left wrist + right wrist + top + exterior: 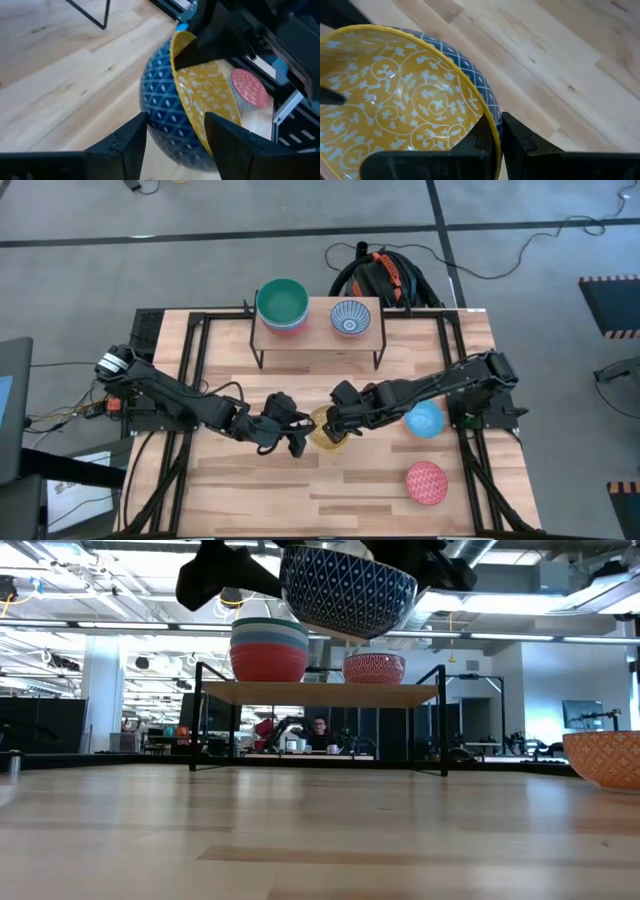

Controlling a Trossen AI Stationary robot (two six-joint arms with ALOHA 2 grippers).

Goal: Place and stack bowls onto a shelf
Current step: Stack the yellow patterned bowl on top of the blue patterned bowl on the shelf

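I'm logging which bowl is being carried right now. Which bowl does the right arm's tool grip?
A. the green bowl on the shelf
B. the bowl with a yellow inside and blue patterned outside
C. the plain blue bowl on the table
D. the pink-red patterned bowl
B: the right tool pinches the rim of the yellow-and-blue bowl, lifted off the table.

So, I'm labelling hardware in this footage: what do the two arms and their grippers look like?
Both arms are dark, nearly black, built of jointed segments. The left arm has a white-and-silver part and a small red-orange patch near its base, with thin cables trailing off the table edge. The right arm is plain black. The left gripper and right gripper have flat, angular matte-black fingers.
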